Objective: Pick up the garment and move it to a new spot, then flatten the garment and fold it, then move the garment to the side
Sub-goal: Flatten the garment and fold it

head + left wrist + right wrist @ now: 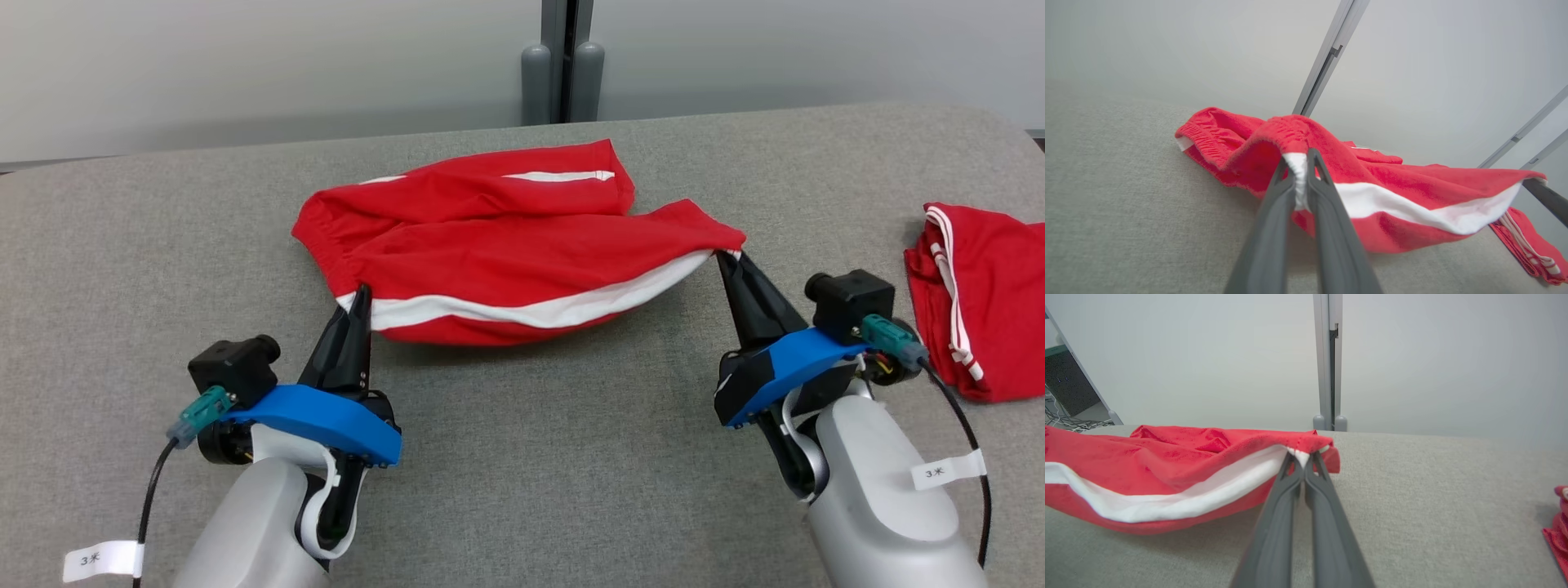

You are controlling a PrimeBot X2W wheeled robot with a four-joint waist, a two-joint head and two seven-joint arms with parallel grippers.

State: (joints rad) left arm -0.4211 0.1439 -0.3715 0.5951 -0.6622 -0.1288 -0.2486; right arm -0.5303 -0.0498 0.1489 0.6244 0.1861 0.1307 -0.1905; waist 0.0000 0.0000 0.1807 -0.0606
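A wide surface (pixel 522 474) covered in grey woven cloth, rounded at its far corners, runs up to a pale, bare wall (pixel 245 65), where a grey post (pixel 563 49) with two rounded feet stands at the middle. The red garment (pixel 506 237) with white side stripes lies near the middle of the surface, its near edge lifted off the cloth and sagging between the two grippers. The left gripper (pixel 361 294) is pinched tight on the waistband end at the white stripe; the right gripper (pixel 725 260) is pinched on the hem corner at the other end. Well apart, at the right edge, lies a second red piece of clothing (pixel 988 310) with thin white stripes.
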